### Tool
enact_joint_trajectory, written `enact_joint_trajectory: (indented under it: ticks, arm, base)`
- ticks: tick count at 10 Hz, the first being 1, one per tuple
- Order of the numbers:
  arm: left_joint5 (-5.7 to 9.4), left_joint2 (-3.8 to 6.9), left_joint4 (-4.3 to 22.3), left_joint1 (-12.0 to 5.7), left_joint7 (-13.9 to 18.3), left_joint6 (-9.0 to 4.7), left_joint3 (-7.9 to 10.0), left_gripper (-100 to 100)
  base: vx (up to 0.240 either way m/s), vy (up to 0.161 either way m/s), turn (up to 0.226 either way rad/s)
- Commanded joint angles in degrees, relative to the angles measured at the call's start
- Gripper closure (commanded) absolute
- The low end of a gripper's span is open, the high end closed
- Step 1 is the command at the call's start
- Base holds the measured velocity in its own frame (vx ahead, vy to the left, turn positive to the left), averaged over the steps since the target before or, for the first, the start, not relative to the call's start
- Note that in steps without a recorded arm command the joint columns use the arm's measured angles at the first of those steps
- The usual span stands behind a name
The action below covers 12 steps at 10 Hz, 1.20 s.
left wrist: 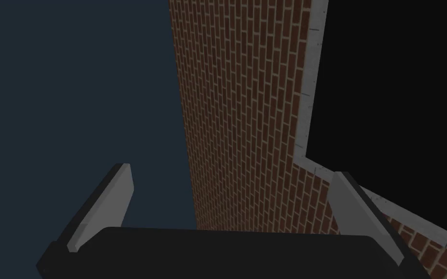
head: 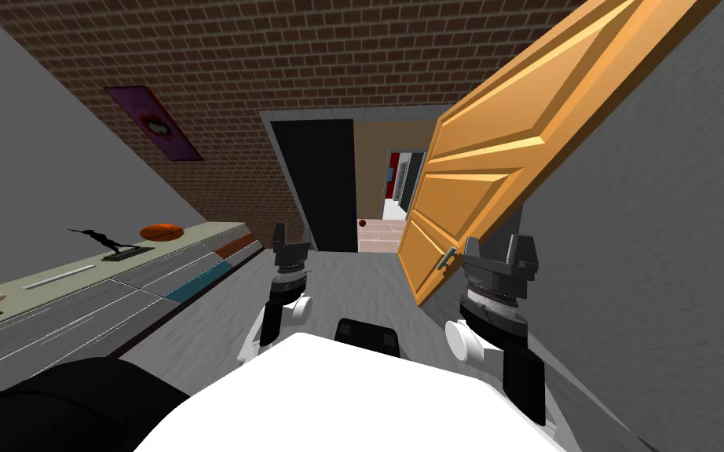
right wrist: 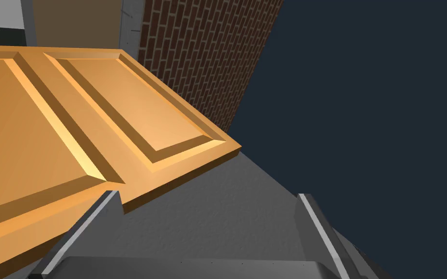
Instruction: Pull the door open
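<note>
Orange panelled door (head: pixel 510 133), upright, stands swung well clear of its doorway (head: pixel 374 180). Its lever handle (head: pixel 447 260) lies just beside the right gripper (head: pixel 501 251), jaws spread and empty. The left gripper (head: pixel 290 237), likewise spread, is farther from the handle.

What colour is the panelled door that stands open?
The door is orange-brown with lighter edges on its panels. The right wrist view shows it best.

Door (head: pixel 510 141): orange-brown, raised rectangular panels; swung wide open, clear of its doorway in the brick wall, leaf close along the grey wall at right; small grey lever handle (head: pixel 447 260) near free edge
</note>
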Motion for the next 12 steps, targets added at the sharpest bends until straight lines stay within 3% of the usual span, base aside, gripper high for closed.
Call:
enact_joint_trajectory:
  ticks: [1, 2, 12]
  arm:
    - [0.71, 0.53, 1.67, -0.65, 1.17, -0.22, -0.01, -100]
    - [0.71, 0.53, 1.67, -0.65, 1.17, -0.22, -0.01, -100]
    - [5.22, 2.93, 12.35, -4.77, 8.60, -1.65, -0.07, -100]
  base:
    - [0.045, 0.001, -0.049]
    - [0.067, 0.009, -0.029]
    - [0.080, 0.020, -0.041]
